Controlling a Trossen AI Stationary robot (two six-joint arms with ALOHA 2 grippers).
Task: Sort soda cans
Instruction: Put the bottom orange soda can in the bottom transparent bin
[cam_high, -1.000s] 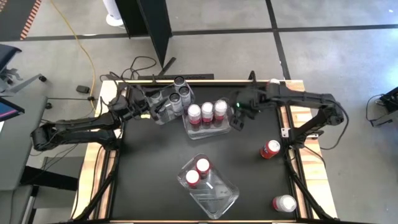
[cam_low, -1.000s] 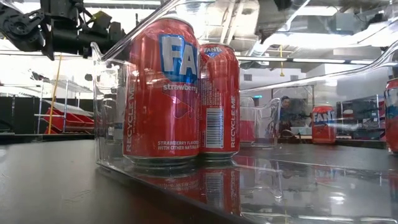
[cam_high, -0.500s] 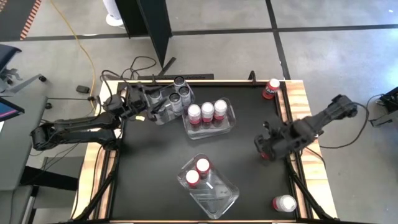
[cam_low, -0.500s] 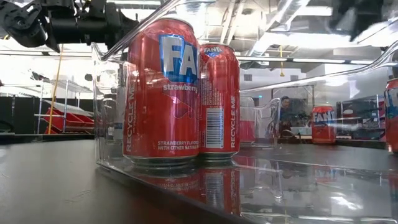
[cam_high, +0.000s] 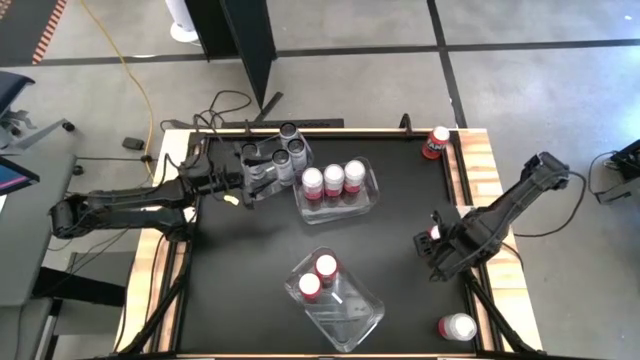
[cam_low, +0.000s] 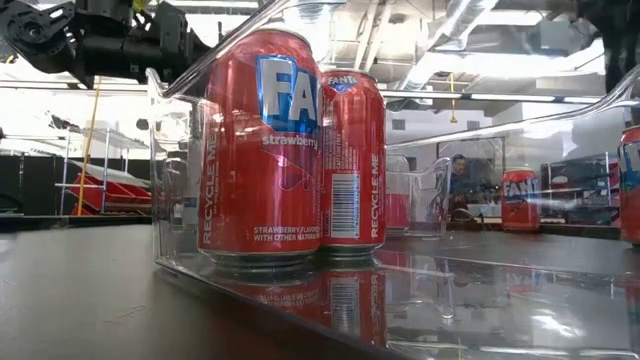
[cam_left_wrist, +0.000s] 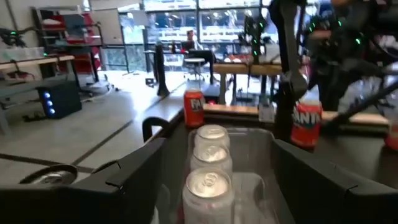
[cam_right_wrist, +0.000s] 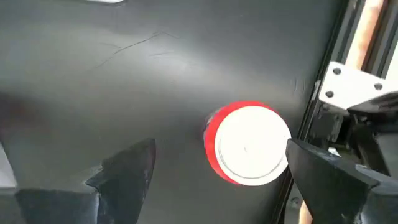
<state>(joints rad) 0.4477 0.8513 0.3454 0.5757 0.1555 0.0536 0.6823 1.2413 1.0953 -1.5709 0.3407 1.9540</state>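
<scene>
My right gripper (cam_high: 436, 246) (cam_right_wrist: 221, 171) hangs open, pointing down over a loose red soda can (cam_right_wrist: 247, 152) near the table's right edge. Its fingers stand on either side of the can's top, and I see no touch. My left gripper (cam_high: 252, 183) (cam_left_wrist: 217, 149) is open and level at the far left, beside a clear bin (cam_high: 262, 172) of dark cans (cam_high: 292, 147). It points along a row of three red cans (cam_left_wrist: 208, 185) in a second bin (cam_high: 368, 190). Two more red cans (cam_low: 265, 150) stand in a third bin (cam_high: 355, 315) near the front.
Further loose red cans stand at the far right corner (cam_high: 437, 142) and the near right corner (cam_high: 457, 326). The table's wooden right rim and a metal bracket (cam_right_wrist: 351, 81) lie close to my right gripper. Bare black table (cam_high: 240, 260) stretches between the bins and the left edge.
My right gripper has swung from the bin of three red cans toward the table's near right, come down and rolled about its own axis. It now hangs over the loose can. My left gripper has turned a little, away from the dark cans' bin. No can has moved.
</scene>
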